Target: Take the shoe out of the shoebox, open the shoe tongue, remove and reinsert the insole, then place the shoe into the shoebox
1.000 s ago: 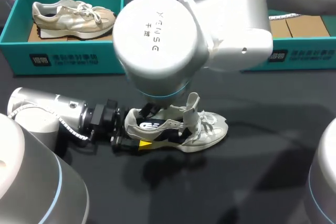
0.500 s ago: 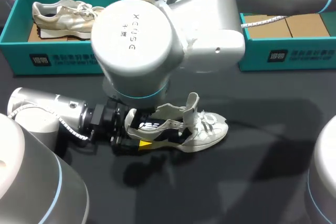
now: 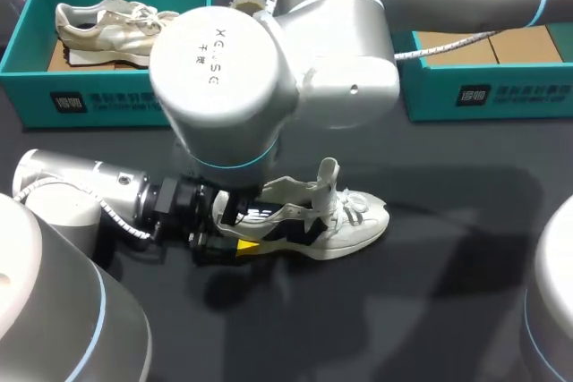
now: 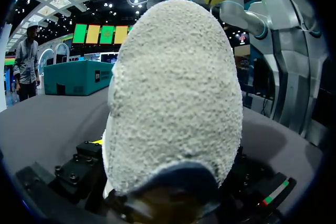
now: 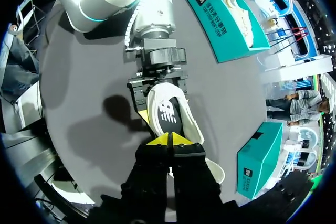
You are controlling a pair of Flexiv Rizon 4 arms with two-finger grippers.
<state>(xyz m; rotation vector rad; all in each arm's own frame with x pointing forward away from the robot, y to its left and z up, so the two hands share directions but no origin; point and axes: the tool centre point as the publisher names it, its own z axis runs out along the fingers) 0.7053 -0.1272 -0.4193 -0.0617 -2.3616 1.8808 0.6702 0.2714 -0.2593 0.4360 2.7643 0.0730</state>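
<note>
Dark surface, mid-way across [image 3: 448,292]: sneaker [image 3: 345,225] sits heel-left, clamped in the left fingers [image 3: 246,246]. Right fingers [image 5: 160,140] are pressed together over its insole [image 5: 167,113]. Light shoe, floppy upper; I'd grip the stiffer heel.

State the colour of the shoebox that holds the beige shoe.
The shoebox is teal; the head view shows it best.
</note>
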